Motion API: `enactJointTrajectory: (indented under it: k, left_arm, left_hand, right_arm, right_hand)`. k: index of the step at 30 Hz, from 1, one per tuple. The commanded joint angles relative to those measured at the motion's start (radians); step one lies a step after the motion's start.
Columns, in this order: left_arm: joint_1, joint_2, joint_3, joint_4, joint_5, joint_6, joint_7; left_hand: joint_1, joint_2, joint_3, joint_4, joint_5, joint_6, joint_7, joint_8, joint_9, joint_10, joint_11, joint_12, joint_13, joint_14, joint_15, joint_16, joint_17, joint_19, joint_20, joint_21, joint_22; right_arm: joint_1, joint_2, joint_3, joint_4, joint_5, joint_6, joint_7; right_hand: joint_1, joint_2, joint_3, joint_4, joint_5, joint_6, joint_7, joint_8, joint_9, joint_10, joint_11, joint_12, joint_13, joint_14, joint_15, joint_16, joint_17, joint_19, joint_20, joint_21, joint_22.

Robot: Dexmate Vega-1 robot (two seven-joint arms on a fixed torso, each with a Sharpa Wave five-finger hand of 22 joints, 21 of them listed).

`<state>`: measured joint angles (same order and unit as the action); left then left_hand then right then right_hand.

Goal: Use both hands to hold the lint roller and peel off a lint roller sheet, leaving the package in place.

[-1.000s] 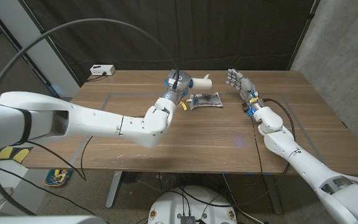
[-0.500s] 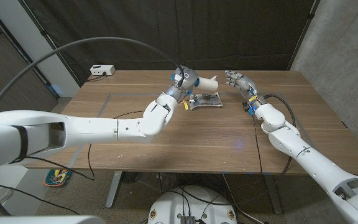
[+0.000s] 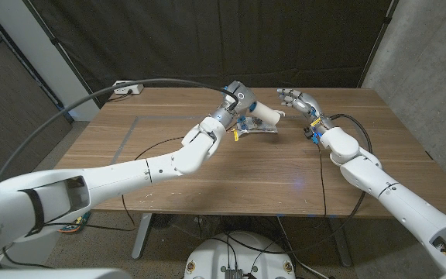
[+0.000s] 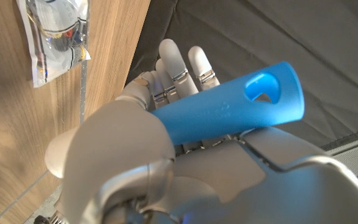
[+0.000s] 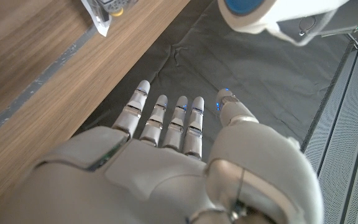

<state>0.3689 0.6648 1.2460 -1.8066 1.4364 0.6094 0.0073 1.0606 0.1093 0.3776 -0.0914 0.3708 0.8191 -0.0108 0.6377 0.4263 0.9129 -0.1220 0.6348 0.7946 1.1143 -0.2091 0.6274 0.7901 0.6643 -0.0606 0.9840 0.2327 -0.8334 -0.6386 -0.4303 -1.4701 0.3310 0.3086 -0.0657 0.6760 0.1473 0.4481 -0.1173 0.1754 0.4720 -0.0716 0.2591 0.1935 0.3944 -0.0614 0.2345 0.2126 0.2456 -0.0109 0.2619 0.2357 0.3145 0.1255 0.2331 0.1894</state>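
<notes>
Now left robot hand (image 3: 235,96) grips lint roller (image 3: 263,113) above package (image 3: 255,126); right robot hand (image 3: 295,99) nearby, spread, holding nothing.

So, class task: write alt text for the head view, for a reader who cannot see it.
The robot's left hand holds a lint roller above the far side of a wooden table, its white roll pointing toward the open right hand. A clear package lies on the table beneath the roller.
</notes>
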Motion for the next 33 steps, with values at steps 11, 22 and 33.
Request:
enactJointTrajectory:
  k: [11, 22, 33]
  left_arm:
    - [0.254, -0.192, -0.237, 0.177, 0.089, 0.027, 0.319]
    - [0.279, -0.279, -0.251, 0.258, 0.008, 0.107, 0.469]
    - [0.309, -0.317, -0.270, 0.244, -0.129, 0.142, 0.534]
  left_hand:
    - [0.050, -0.012, -0.007, -0.023, 0.023, 0.094, 0.046, -0.025, -0.075, 0.108, 0.034, -0.060, -0.097, 0.069, -0.015, 0.005, 0.041, 0.037, -0.085, 0.077, -0.011]
    - [0.044, 0.000, 0.061, 0.060, 0.150, -0.106, 0.045, 0.035, 0.164, -0.008, 0.024, 0.020, 0.256, 0.237, -0.003, 0.209, 0.420, 0.242, -0.152, 0.376, 0.272]
    - [-0.001, 0.033, 0.166, 0.182, 0.174, -0.222, 0.058, 0.065, 0.265, -0.027, 0.024, 0.121, 0.399, 0.292, 0.005, 0.400, 0.443, 0.304, -0.152, 0.512, 0.536]
  right_arm:
    - [-0.070, 0.008, 0.044, -0.019, 0.000, 0.079, -0.053]
    - [-0.076, -0.003, 0.048, -0.024, -0.014, 0.089, -0.047]
    - [-0.094, -0.015, 0.060, -0.051, -0.021, 0.092, -0.055]
  right_hand:
    - [-0.089, -0.034, -0.070, 0.037, 0.000, -0.017, 0.037, -0.030, 0.001, -0.012, 0.047, -0.011, 0.008, -0.010, 0.022, 0.006, 0.014, 0.000, 0.011, 0.005, 0.006]
    - [-0.074, -0.039, -0.071, 0.019, 0.003, -0.020, 0.037, -0.035, 0.001, -0.013, 0.046, -0.013, 0.008, -0.014, 0.019, 0.003, 0.010, 0.000, 0.013, 0.005, 0.006]
    - [-0.071, -0.042, -0.075, 0.012, 0.004, -0.026, 0.040, -0.040, 0.001, -0.015, 0.051, -0.015, 0.008, -0.014, 0.021, 0.002, 0.008, 0.000, 0.014, 0.005, 0.006]
